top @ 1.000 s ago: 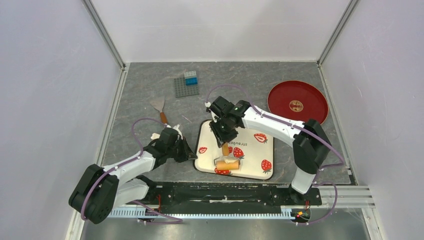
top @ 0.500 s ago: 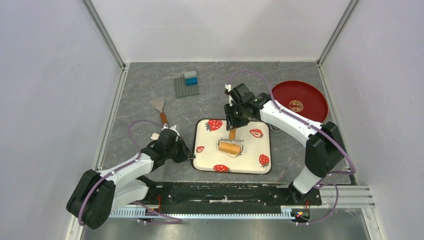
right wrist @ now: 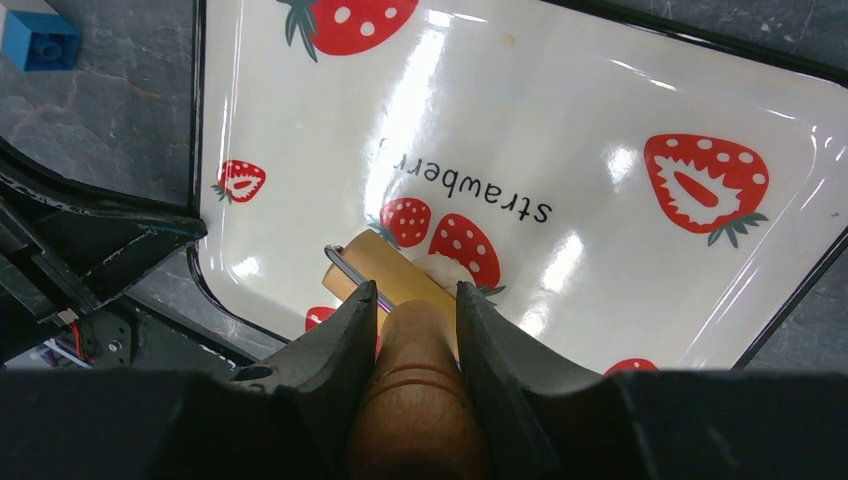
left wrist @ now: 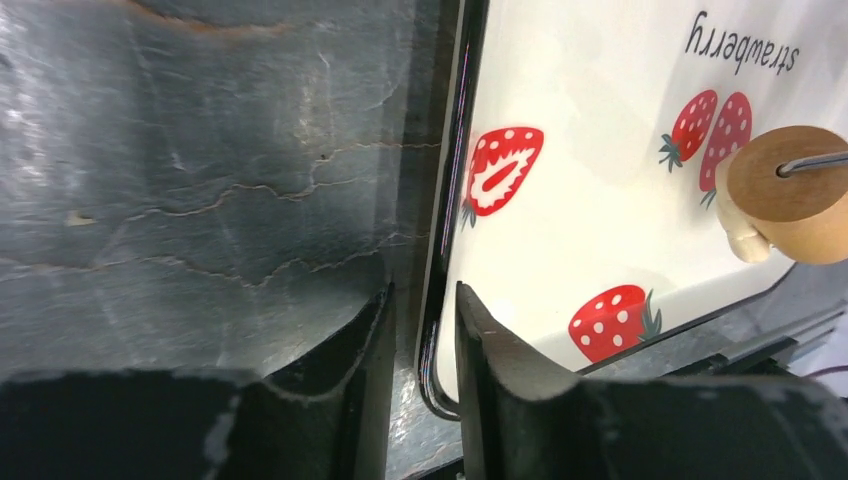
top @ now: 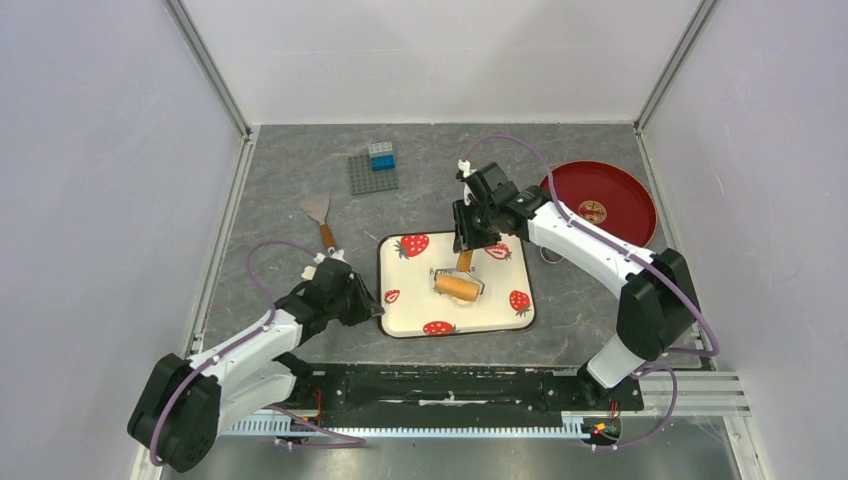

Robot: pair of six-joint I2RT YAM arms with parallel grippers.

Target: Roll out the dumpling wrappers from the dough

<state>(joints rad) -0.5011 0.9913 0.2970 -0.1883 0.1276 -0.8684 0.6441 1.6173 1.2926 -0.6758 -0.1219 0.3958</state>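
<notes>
Top external view: at the left, the left hand (top: 368, 308) lies low on the grey stone-patterned counter (top: 280, 200), at the left edge of the white rectangular tray with red strawberry prints and a black rim (top: 420, 300). In the left wrist view this hand (left wrist: 423, 295) has its fingers (left wrist: 372, 345) narrowly apart, one on each side of the tray's rim (left wrist: 445, 200), with a sliver of counter showing between the outer finger and the rim. Farther back lie a small metal scraper with a wooden handle (top: 318, 215) and a grey studded baseplate carrying a blue brick (top: 372, 172). Near the tray's middle rests the tan wooden roller (top: 457, 286). The small pale cream lump of dough (right wrist: 440, 268) sits on the tray, tucked against the roller's drum (right wrist: 375, 270) beside the twin strawberry prints. From the left wrist the dough (left wrist: 738, 228) shows at the drum's end. The right hand (top: 466, 245) reaches in from the far right side and is clamped on the roller's handle, which fills the gap between its fingers (right wrist: 340, 350). At the far right sits a round dark-red plate (top: 596, 204).
</notes>
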